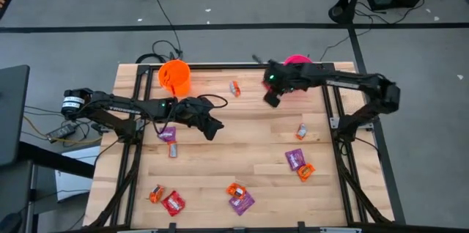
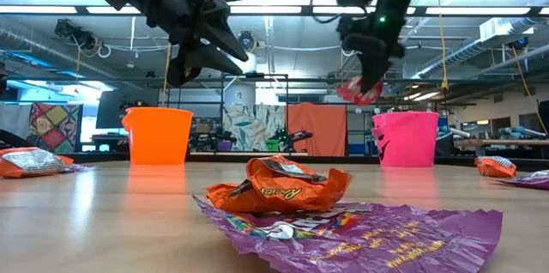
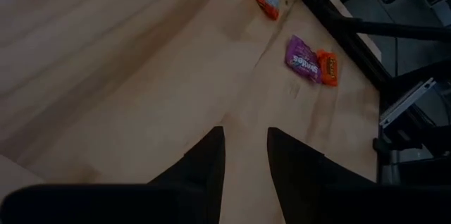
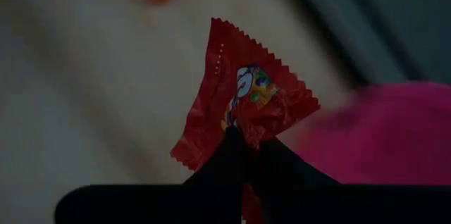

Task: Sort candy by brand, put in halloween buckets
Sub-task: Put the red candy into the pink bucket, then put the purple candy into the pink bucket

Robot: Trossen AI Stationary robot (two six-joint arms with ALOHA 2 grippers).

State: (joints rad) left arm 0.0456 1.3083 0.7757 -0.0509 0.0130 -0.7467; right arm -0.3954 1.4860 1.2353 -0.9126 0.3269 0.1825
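Observation:
My right gripper [image 4: 244, 143] is shut on a red candy [image 4: 243, 90], high above the table beside the pink bucket [image 2: 404, 137]. The high view shows this gripper [image 1: 272, 98] near the far edge, with the pink bucket [image 1: 297, 60] partly hidden behind the arm. The orange bucket [image 1: 174, 76] stands at the far left. My left gripper [image 1: 213, 130] hovers open over the table's middle, nothing between its fingers [image 3: 211, 157]. Several orange, red and purple candies lie flat on the wood, such as a purple one [image 1: 294, 158]. My right gripper pinches the red wrapper between its two fingertips at a crumpled part [image 4: 245, 120]. The wrapper's serrated end [image 4: 224, 37] sticks out past the fingers. In the low view the fingers point steeply down and the candy [image 2: 360, 93] hangs below them, lifted clear of the table.
Loose candies [image 1: 234, 88] lie near the front edge [image 1: 240, 198], at the front left [image 1: 167, 199], at the right [image 1: 301, 131] and by the orange bucket. A purple and an orange candy [image 1: 169, 139] lie by the left arm. Bare wood shows in the table's middle [image 1: 249, 138].

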